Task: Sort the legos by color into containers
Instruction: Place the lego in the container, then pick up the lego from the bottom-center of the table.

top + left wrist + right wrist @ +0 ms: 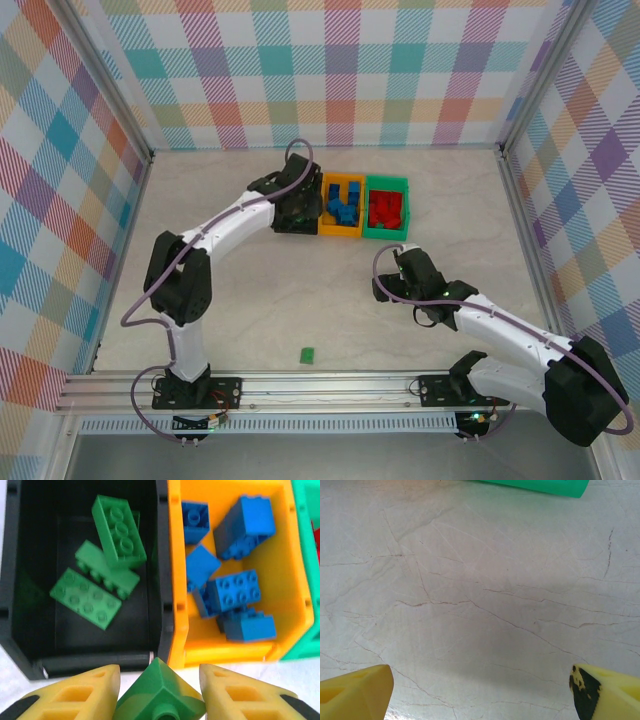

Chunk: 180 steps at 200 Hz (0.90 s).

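One green brick [159,695] sits pinched between the yellow fingers of my left gripper [159,674], whose jaws are partly closed around it. The brick is turned corner-up, so I judge the grip catches it on edges and not on flat faces. That is my first worry: a skewed hold can let the brick twist or slip out before I choose the moment.

The second worry is where it hangs. In the left wrist view it is at the near rim of the bins, almost in line with the wall shared by the black bin [11,580] and the orange bin [175,555]. The black bin holds the other green bricks [120,530]; the orange one holds blue bricks [235,592]. If I let go here, the brick should drop into the black bin. It may still strike the shared wall and tumble in among the blue. I think it is already over the black bin.

My right gripper [480,680] is spread wide, holds nothing, and hovers over the bare table [470,580] just beside the green bin [386,235]. A careless swing could nudge that bin row. Another loose green brick [308,353] lies well apart, near the arm bases.
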{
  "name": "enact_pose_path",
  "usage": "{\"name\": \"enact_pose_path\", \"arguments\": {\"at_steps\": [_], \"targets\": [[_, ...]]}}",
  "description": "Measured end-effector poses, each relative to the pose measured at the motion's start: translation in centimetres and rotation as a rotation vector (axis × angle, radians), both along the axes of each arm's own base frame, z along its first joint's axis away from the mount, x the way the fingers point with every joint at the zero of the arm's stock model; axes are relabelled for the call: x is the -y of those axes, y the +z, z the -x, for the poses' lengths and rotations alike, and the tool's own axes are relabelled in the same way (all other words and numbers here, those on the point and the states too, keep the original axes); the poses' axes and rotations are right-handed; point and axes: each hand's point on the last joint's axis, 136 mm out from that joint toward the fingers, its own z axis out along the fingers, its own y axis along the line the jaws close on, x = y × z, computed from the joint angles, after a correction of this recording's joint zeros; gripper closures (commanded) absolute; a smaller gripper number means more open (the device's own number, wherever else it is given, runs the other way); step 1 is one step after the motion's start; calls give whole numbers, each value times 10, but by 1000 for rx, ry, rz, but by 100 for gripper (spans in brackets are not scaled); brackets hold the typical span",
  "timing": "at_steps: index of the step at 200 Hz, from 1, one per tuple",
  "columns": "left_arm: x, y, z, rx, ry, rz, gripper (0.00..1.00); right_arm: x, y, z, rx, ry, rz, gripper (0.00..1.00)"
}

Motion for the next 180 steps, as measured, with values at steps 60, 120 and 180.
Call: {"name": "enact_pose_path", "arguments": {"at_steps": [60, 120, 180], "targets": [[-13, -33, -34, -50, 44, -119, 19, -25, 3, 16, -60, 122, -107, 11], [-35, -45, 3, -98, 43, -148, 9, -108, 9, 96, -291, 415, -228, 14], [-70, 6, 68, 2, 97, -24, 9, -174, -11, 185, -469, 605, -41, 12]]}}
